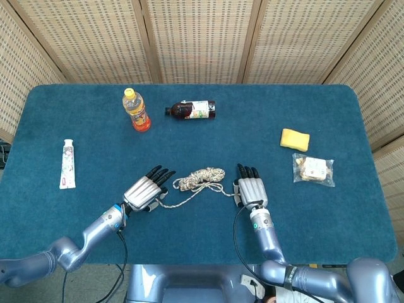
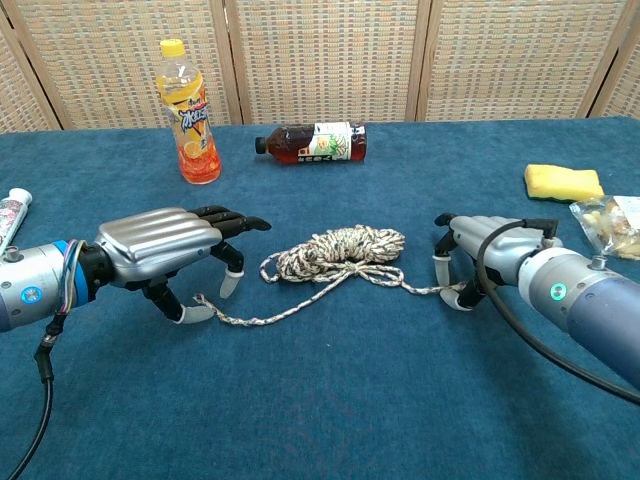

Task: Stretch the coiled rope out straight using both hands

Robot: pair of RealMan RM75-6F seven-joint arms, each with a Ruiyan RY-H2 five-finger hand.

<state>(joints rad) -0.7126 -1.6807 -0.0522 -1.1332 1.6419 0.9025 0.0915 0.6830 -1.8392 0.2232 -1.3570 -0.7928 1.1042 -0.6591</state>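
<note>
The rope [image 2: 335, 255] lay bunched mid-desk [image 2: 330, 400] — unstretched. The right hand [image 2: 487, 250] pinched one end; the left hand [image 2: 170, 248] rested beside the other, fingers apart, gripping nothing.

my left hand [image 2: 165, 243] is showing a ribbed silver back, black fingers, pale tips | my right hand [image 2: 487, 247] is looking the same | both forearms are gleaming silver-blue, trailing black cables, lights glowing, left blue, right green
</note>
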